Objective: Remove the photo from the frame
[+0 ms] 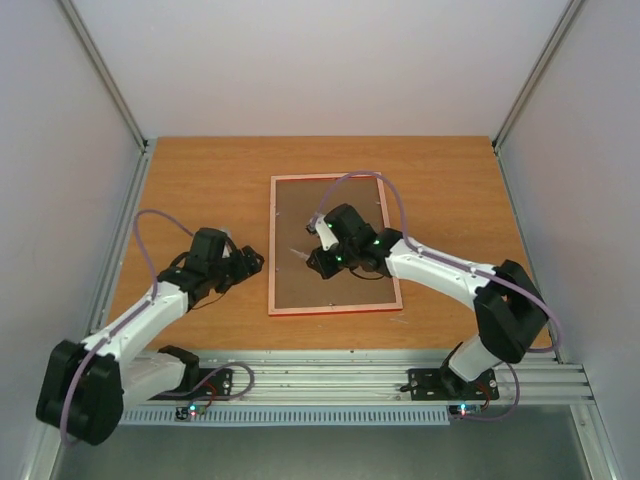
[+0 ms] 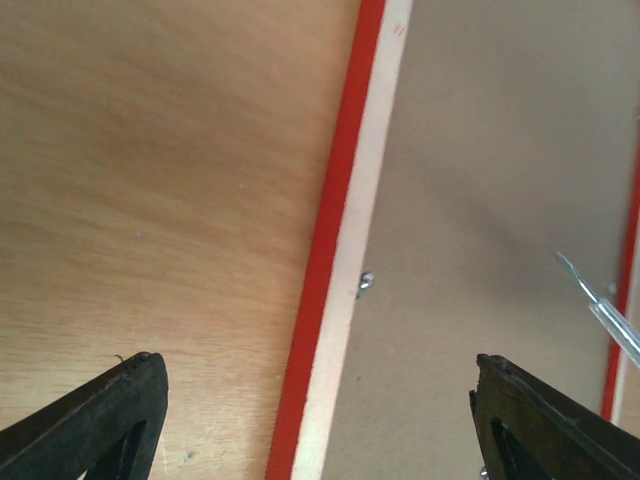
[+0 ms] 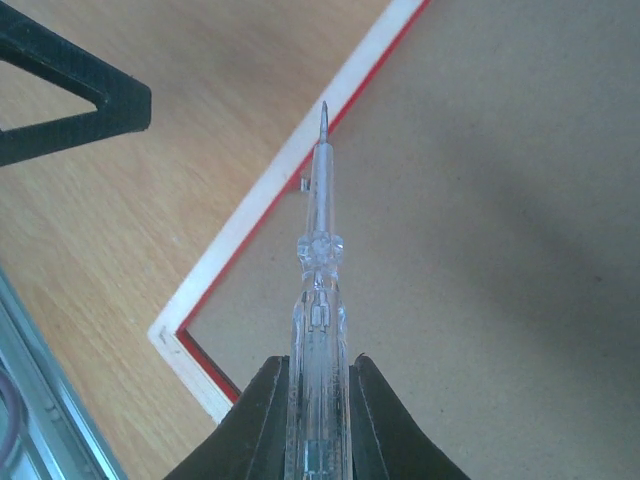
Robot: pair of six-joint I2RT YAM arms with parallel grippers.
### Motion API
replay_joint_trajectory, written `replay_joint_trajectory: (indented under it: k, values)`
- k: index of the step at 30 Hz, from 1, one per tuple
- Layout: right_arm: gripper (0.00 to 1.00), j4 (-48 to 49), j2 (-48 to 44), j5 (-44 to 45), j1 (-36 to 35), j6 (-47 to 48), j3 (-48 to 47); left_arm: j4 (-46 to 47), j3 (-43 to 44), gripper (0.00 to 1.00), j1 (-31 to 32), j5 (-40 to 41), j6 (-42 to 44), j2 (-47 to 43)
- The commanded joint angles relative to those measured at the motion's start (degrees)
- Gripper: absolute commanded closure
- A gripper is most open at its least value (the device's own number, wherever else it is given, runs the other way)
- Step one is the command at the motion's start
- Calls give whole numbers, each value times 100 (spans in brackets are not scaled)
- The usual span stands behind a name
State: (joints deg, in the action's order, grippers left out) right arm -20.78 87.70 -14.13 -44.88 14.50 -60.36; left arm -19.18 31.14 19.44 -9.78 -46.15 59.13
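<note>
The red frame (image 1: 335,310) lies face down mid-table, its brown backing board (image 1: 300,215) up. The photo is hidden under the board. My right gripper (image 1: 320,258) is over the board, shut on a clear-handled screwdriver (image 3: 318,250). The screwdriver's tip is near a small metal tab (image 3: 305,182) at the frame's left rail (image 3: 260,215). In the right wrist view the right gripper (image 3: 318,365) clamps the handle. My left gripper (image 1: 255,262) is open and empty, above the table just left of the left rail (image 2: 335,250). The tab (image 2: 366,281) and screwdriver tip (image 2: 600,305) also show in the left wrist view.
The wooden table (image 1: 200,190) is walled by white panels on three sides. A metal rail (image 1: 350,385) with the arm bases runs along the near edge. One left finger (image 3: 70,90) shows at the top left of the right wrist view.
</note>
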Motion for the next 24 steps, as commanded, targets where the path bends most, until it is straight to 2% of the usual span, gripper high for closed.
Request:
replay_joint_trajectory:
  k: [1,8,18,24]
  values:
    - [99,-342,415,-373,-1,101,-344,317,153,17,-62,-545,350,604]
    - [99,-334,915,-508,-12,115,-582,870,220,25,-65,-1140,245,1574]
    - [99,-295,1388,-865,-12,57,-838,1369,207,55,-69,-1642,230,2419]
    - [99,-364,1533,-830,-11,1,-882,1368,171,71,-71,-1625,285,2501]
